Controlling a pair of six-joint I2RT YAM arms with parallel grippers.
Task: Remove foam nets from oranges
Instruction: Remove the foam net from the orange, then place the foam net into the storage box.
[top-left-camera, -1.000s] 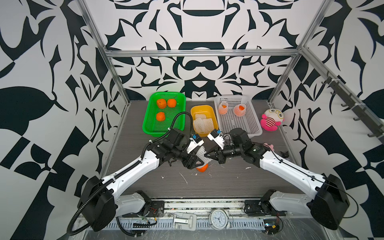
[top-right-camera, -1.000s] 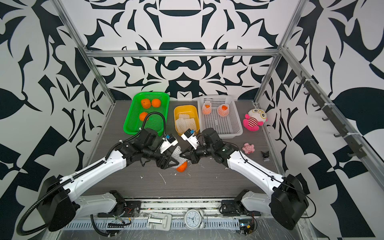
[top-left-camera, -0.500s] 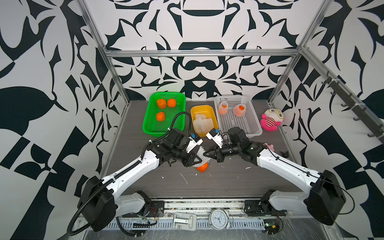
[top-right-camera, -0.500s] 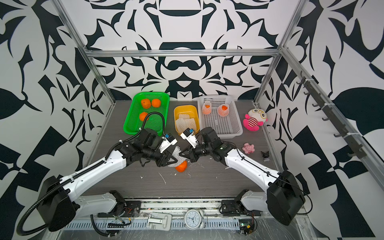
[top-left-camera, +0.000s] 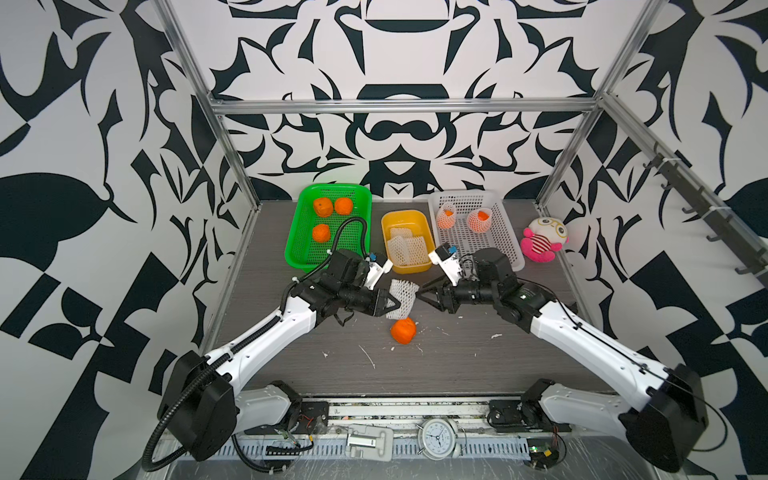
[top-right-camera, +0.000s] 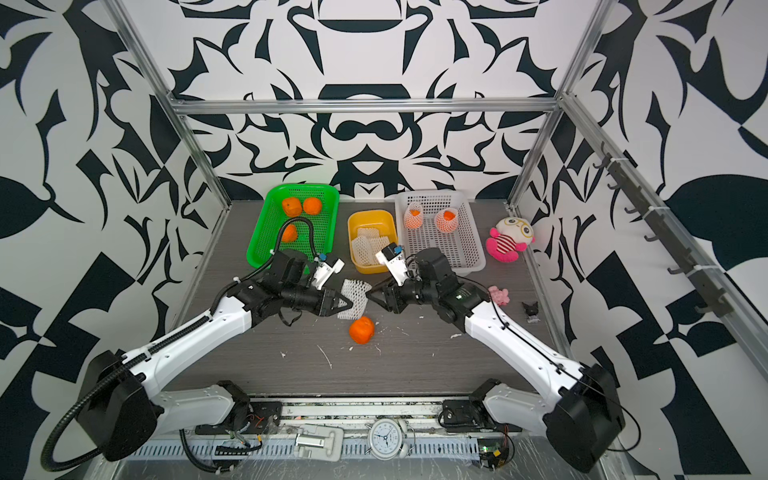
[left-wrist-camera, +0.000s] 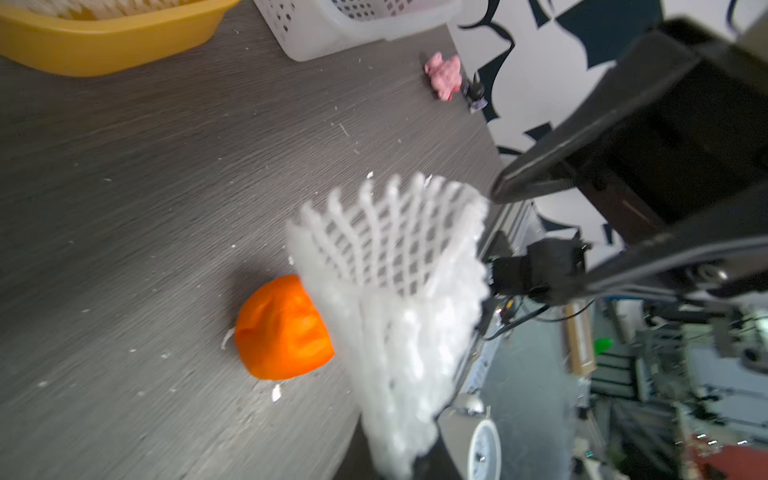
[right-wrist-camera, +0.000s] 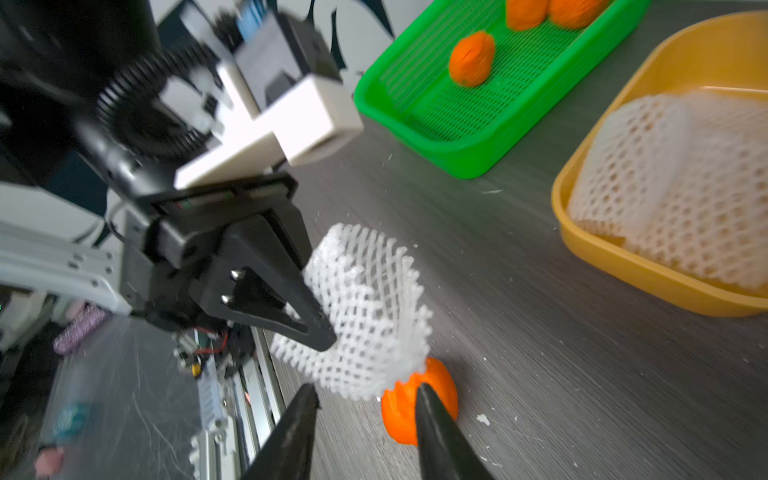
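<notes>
The net (top-left-camera: 402, 293) at the black left pincer (top-left-camera: 395, 306) was white, with a diamond lattice. The fruit (top-left-camera: 403, 331) just beside it was bright orange. Beyond the pincer stood a green basket (top-left-camera: 303, 249), a yellow tub (top-left-camera: 409, 268) and a white holed basket (top-left-camera: 494, 232), on a grey wood-grained table (top-left-camera: 457, 357).

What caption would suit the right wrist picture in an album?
Left gripper pinches an emptied foam net; the bare orange lies on the table, right gripper open nearby.
</notes>
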